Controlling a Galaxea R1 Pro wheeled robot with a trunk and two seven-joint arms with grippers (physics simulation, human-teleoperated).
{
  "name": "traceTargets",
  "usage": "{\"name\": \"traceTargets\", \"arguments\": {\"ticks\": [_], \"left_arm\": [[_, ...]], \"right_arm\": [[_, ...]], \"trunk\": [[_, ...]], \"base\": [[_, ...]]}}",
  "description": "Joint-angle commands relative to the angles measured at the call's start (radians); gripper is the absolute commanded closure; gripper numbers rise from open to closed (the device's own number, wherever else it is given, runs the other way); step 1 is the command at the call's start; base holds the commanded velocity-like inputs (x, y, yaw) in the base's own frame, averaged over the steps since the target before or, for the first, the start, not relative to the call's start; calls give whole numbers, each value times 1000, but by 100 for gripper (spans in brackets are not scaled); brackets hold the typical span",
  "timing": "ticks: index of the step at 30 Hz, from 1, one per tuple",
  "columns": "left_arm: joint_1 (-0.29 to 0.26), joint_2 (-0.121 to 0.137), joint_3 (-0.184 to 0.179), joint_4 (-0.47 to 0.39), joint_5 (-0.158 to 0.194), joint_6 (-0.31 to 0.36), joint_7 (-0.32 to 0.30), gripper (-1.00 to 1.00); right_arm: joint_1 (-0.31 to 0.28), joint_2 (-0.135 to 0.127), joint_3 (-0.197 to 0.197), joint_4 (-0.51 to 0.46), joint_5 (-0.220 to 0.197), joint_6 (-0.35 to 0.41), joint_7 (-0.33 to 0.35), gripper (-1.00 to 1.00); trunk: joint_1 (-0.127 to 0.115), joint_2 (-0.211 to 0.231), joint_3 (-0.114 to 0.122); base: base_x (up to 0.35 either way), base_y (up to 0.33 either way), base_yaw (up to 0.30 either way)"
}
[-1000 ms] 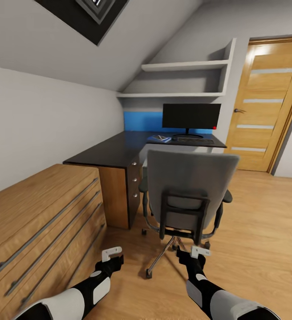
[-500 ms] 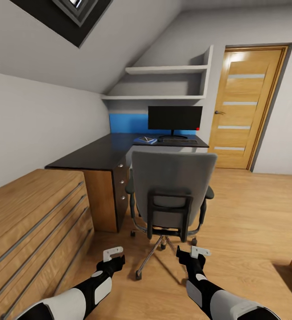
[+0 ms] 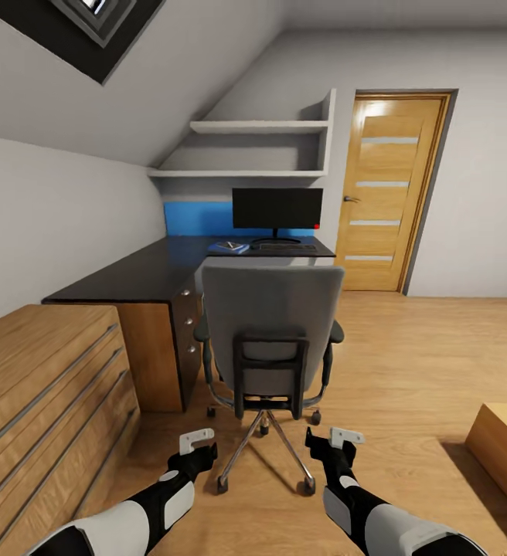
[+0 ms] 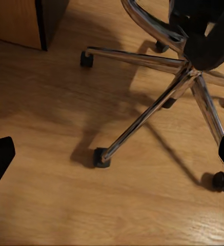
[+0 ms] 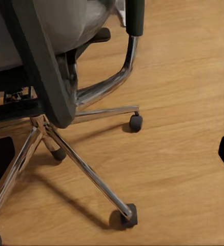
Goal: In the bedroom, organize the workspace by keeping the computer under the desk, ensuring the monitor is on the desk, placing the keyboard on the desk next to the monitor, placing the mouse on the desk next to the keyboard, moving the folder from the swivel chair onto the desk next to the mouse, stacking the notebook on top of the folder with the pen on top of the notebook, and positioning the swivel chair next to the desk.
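Swinging rightward, the view has centred the grey swivel chair (image 3: pixel 270 332) before the dark-topped desk (image 3: pixel 161 270); the left gripper (image 3: pixel 197 442) and right gripper (image 3: pixel 340 439) are held wide, empty.

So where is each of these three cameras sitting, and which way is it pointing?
Head view: up on the robot's head, facing forward and down at the swivel chair, desk and monitor; both forearms show, with the left gripper and right gripper.
Left wrist view: near the left gripper, aimed down at the chair's chrome base and the wooden floor.
Right wrist view: near the right gripper, aimed at the chair's seat, base and castors.
Shared: all three see the swivel chair.
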Motion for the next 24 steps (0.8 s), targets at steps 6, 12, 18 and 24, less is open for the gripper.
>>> {"name": "traceTargets", "arguments": {"ticks": [6, 12, 18, 24], "left_arm": [[0, 0, -9, -2, 2, -3, 8, -100], [0, -2, -10, -4, 1, -1, 11, -100], [0, -3, -12, -6, 1, 1, 11, -100], [0, -16, -11, -6, 1, 2, 11, -100]], "right_arm": [[-1, 0, 8, 1, 0, -2, -5, -100], [-1, 1, 8, 1, 2, -2, -5, -100], [-1, 2, 8, 1, 2, -2, -5, -100], [-1, 2, 10, 1, 2, -2, -5, -100]], "trunk": [[0, 0, 3], [7, -14, -2], [30, -56, -20], [53, -98, -39]], "base": [[0, 0, -196], [0, 0, -79], [0, 0, -13], [0, 0, -1]]}}
